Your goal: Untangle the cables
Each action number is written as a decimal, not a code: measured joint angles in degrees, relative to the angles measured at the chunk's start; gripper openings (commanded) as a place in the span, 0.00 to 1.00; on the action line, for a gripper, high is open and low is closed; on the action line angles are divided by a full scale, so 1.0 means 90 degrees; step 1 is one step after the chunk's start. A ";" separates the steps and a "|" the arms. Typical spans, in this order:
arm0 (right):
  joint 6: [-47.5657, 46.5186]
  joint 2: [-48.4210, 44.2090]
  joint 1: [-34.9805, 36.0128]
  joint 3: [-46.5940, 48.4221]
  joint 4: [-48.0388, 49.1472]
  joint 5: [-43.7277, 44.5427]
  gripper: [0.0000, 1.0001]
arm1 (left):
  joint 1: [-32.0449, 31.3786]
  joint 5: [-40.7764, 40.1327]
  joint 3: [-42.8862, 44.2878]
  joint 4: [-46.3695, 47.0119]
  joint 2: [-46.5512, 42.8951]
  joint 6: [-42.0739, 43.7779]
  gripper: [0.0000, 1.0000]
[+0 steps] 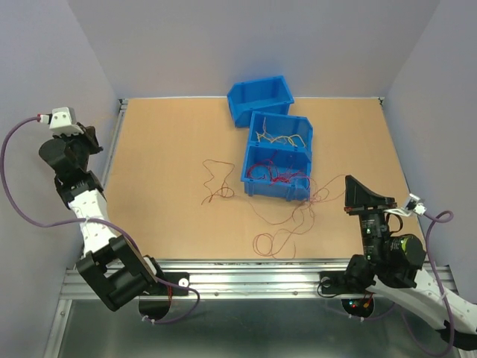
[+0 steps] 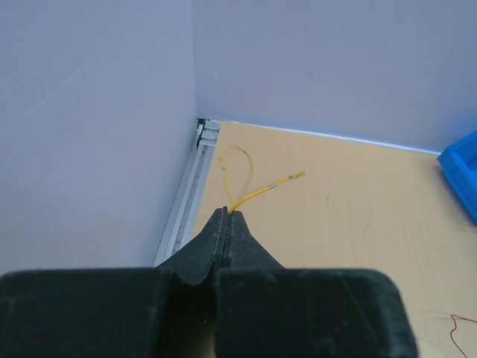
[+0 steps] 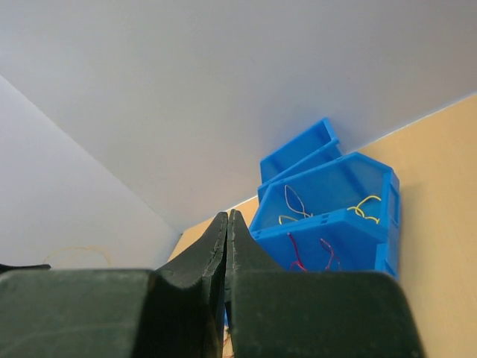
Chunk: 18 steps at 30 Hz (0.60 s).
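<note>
The cables are hair-fine wires. Red cables [image 1: 287,224] loop loosely over the table in front of the bins, and another red strand [image 1: 218,185] lies to the left. More red ones fill the nearest blue bin [image 1: 277,179], and pale yellow ones lie in the middle bin [image 1: 282,134]. My left gripper [image 2: 227,212] is shut on a thin yellow cable [image 2: 257,193], which curls out from the tips above the table's far left corner. In the top view the left gripper [image 1: 91,139] sits at the left wall. My right gripper [image 3: 227,215] is shut with nothing in it, and it stands at the right [image 1: 349,180], aimed at the bins.
A third blue bin [image 1: 261,99] stands behind the other two, and it looks bare inside. An aluminium rail [image 2: 186,201] runs along the table's left edge beside the purple wall. Thick purple cords [image 1: 15,194] hang from both arms.
</note>
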 measured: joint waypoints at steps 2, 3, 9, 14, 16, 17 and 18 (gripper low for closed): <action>-0.0056 0.0019 0.0000 0.0000 0.0019 -0.0017 0.01 | 0.0080 0.0165 0.0010 -0.0012 0.0007 -0.0029 0.00; -0.0090 0.0032 0.0000 0.0000 0.0051 -0.0058 0.01 | 0.0131 0.0296 0.0010 -0.0012 0.0012 -0.0029 0.00; -0.0274 0.1557 -0.0002 0.0457 -0.0187 -0.0894 0.01 | -0.0503 0.0627 -0.0104 -0.0085 -0.0061 0.0323 0.00; -0.0032 0.3684 -0.0002 0.1195 -0.0855 -0.1780 0.01 | -0.1421 0.0568 -0.0483 -0.0233 -0.0430 0.0719 0.00; 0.0148 0.4418 -0.0005 0.1234 -0.1069 -0.2283 0.01 | -0.1576 0.0527 -0.0559 -0.0238 -0.0500 0.0843 0.00; 0.0231 0.4733 -0.0002 0.1234 -0.1217 -0.2562 0.01 | -0.1707 0.0488 -0.0627 -0.0248 -0.0534 0.0906 0.00; 0.0272 0.5020 0.0002 0.1234 -0.1307 -0.2912 0.00 | -0.1863 0.0435 -0.0697 -0.0253 -0.0534 0.0993 0.00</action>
